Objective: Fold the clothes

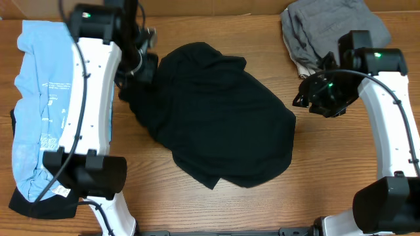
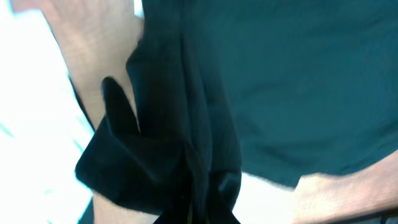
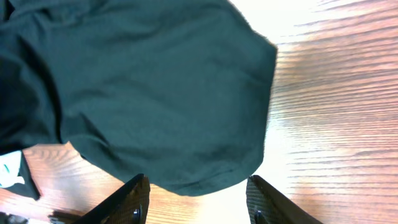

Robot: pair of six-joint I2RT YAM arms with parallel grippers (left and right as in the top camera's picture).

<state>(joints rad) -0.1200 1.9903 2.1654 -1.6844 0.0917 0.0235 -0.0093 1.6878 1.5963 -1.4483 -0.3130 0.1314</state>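
- The left gripper (image 1: 139,64), at upper left, is clamped on the bunched left edge of the black shirt (image 1: 223,118).
- The right gripper (image 3: 198,200), jaws apart, sits just beside the shirt's right edge.

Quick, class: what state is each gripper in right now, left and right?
Left gripper: closed, pinching a bunched edge of the black T-shirt.
Right gripper: open, holding nothing, fingers apart by the shirt's edge.

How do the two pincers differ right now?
The left pincer is shut, pinching the black T-shirt at its edge; the right pincer stands open, gripping nothing. Cloth bunches at the left pincer; the right pincer hovers beside a flat edge. Both are at the same shirt.
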